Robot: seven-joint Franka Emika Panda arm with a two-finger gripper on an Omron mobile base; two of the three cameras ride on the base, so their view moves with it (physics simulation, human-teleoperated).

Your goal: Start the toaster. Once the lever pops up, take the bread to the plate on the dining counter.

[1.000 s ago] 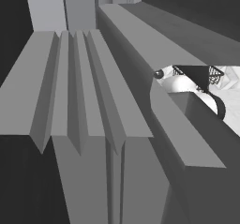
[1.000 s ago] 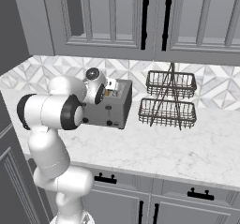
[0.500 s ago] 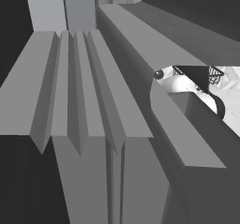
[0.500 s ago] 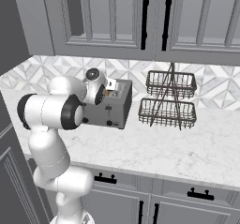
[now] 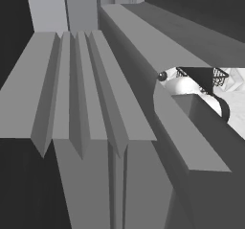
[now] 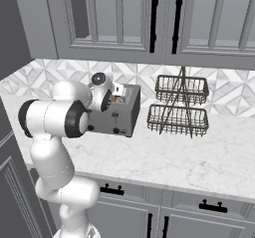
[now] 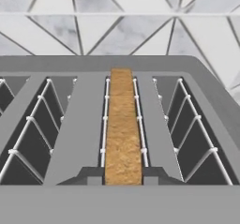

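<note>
Marble counter: bread (image 7: 123, 138) stands in toaster (image 6: 118, 113) slot; gripper (image 7: 123, 181) fingers closed on it.

I see open counter (image 6: 189, 157) to the right front of the toaster (image 6: 118, 113), easy passage there. Wire basket rack (image 6: 180, 106) stands just right of the toaster and blocks a side approach. Upper cabinets (image 6: 149, 20) cap the headroom above. In the hand view, bread (image 7: 123, 134) fills the middle slot between wire guides; the slots on either side look free.
</note>
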